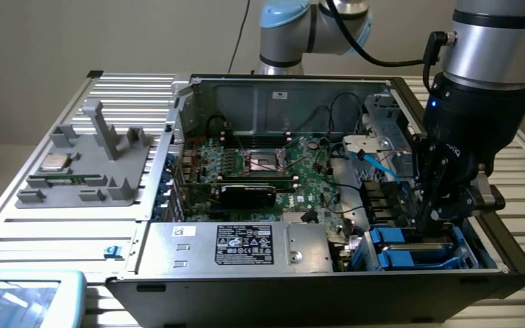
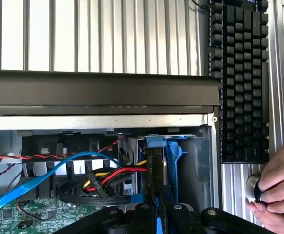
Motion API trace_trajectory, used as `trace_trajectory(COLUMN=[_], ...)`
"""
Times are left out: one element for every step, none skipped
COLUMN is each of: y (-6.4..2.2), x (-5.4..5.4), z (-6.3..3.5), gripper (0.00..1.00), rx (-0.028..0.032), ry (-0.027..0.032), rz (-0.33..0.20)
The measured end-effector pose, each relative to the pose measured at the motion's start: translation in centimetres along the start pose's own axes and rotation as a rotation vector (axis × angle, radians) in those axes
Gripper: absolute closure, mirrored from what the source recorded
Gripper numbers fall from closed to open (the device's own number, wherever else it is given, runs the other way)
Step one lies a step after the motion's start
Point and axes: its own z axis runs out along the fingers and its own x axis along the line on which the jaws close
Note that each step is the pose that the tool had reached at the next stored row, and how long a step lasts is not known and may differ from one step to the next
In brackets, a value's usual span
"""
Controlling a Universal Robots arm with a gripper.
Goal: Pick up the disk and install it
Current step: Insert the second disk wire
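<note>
My gripper reaches down into the drive bay at the near corner of the open computer case, on the exterior view's right. In the wrist view the disk stands edge-on as a thin dark slab in its bright blue frame, inside the bay. The gripper is shut on the disk's upper edge, one finger on each side. More blue frame shows just beside the fingers in the exterior view; the disk's label is hidden.
Red, yellow and blue cables run close beside the bay. A grey power supply box sits in the case front, the motherboard behind it. A grey fixture holds a processor chip. A keyboard and a person's hand lie outside the case.
</note>
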Motion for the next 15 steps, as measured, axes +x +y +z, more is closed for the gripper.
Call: trace_trajectory(y=[0.0, 0.0, 0.02, 0.07, 0.1, 0.1, 0.1, 0.1, 0.1, 0.1, 0.1, 0.1, 0.1, 0.09, 0.09], x=[0.0, 0.01, 0.01, 0.02, 0.03, 0.04, 0.04, 0.04, 0.05, 0.06, 0.06, 0.07, 0.07, 0.08, 0.09], z=[0.0, 0.01, 0.01, 0.03, 0.06, 0.08, 0.09, 0.12, 0.14, 0.17, 0.2, 0.23, 0.26, 0.3, 0.34], gripper=[0.84, 0.84, 0.84, 0.84, 0.84, 0.84, 0.84, 0.84, 0.84, 0.84, 0.84, 0.84, 0.84, 0.84, 0.84], rx=[0.0, 0.0, 0.0, 0.0, 0.0, 0.0, 0.0, 0.0, 0.0, 0.0, 0.0, 0.0, 0.0, 0.0, 0.0], ry=[0.0, 0.0001, 0.0, 0.0001, 0.0001, 0.0002, 0.0, 0.0001, 0.0001, 0.0002, 0.0002, 0.0001, 0.0002, 0.0002, 0.0003], rz=[0.0, 0.0, 0.0, 0.0, 0.0, 0.0, 0.0, 0.0, 0.0, 0.0, 0.0, 0.0, 0.0, 0.0, 0.0])
